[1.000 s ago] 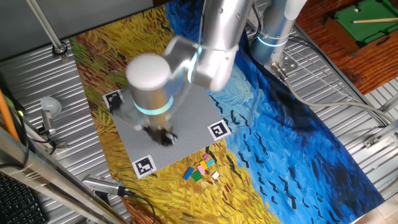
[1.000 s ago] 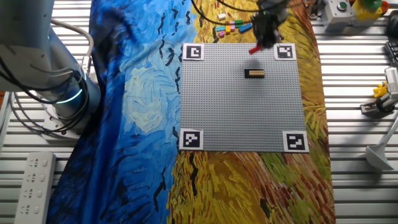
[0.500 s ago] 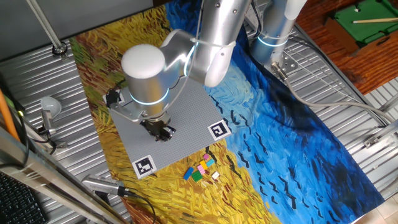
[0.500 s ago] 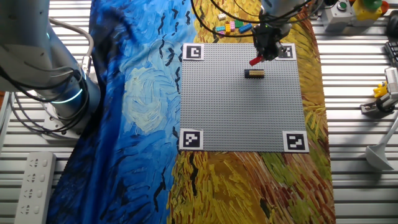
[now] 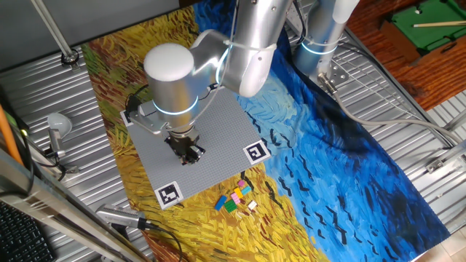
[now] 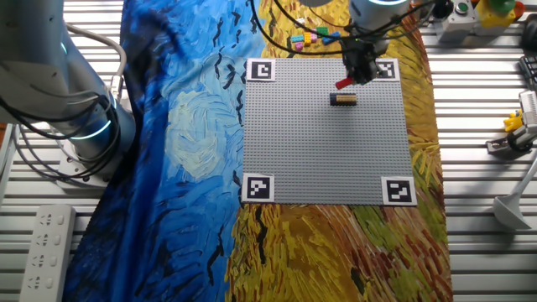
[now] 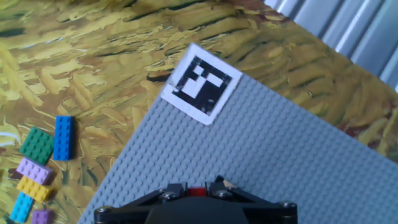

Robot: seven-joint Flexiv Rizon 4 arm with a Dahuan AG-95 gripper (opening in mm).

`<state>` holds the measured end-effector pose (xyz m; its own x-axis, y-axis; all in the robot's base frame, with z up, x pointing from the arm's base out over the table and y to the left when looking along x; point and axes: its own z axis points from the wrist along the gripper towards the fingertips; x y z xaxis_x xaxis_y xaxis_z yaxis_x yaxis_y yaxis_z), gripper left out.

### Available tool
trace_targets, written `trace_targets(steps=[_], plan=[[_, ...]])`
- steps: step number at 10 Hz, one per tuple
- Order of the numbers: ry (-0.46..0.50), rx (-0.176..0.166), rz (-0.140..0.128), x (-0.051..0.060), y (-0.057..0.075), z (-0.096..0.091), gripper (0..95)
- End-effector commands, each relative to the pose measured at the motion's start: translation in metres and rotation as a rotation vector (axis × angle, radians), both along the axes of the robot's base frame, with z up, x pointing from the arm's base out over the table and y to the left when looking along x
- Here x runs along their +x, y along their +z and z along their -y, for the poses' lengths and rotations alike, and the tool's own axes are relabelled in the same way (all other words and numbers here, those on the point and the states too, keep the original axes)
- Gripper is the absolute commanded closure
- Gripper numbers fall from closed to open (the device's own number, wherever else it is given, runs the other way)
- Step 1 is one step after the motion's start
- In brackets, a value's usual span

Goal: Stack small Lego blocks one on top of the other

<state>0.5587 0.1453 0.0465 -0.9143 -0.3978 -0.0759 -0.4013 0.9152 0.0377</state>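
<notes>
My gripper [image 6: 359, 69] is shut on a small red Lego block [image 6: 344, 83] and holds it just above the grey baseplate [image 6: 327, 159]. In the hand view the red block [image 7: 196, 191] shows between the two black fingers. A tan-orange flat block [image 6: 342, 99] sits on the plate a little beyond the red one. In one fixed view the gripper [image 5: 189, 153] hangs over the plate and hides both blocks. Several loose small blocks [image 6: 310, 37] lie on the cloth past the plate's edge, also in the hand view [image 7: 38, 163] and in both fixed views [image 5: 234, 199].
The baseplate [image 5: 218, 131] has black-and-white square markers [image 6: 263, 70] at its corners, one in the hand view [image 7: 201, 81]. A painted cloth [image 6: 185, 151] covers the table. The arm's base [image 6: 80, 109] stands at the left. Small items [image 6: 513, 126] lie on the metal surface at the right.
The gripper has carried the red block from the plate's corner marker inward, closer to the tan-orange block. The tan-orange block and the loose blocks have not moved.
</notes>
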Motion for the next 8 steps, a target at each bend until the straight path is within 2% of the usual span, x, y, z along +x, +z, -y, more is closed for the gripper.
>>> trace_targets(steps=[1,3,6,8], plan=[[-0.186,-0.019,-0.002,0.004,-0.004,0.01,95.0],[-0.188,-0.027,-0.003,0.009,-0.012,0.023,95.0],[-0.107,-0.027,0.013,0.009,-0.013,0.024,95.0],[-0.172,-0.04,0.01,0.009,-0.013,0.024,95.0]])
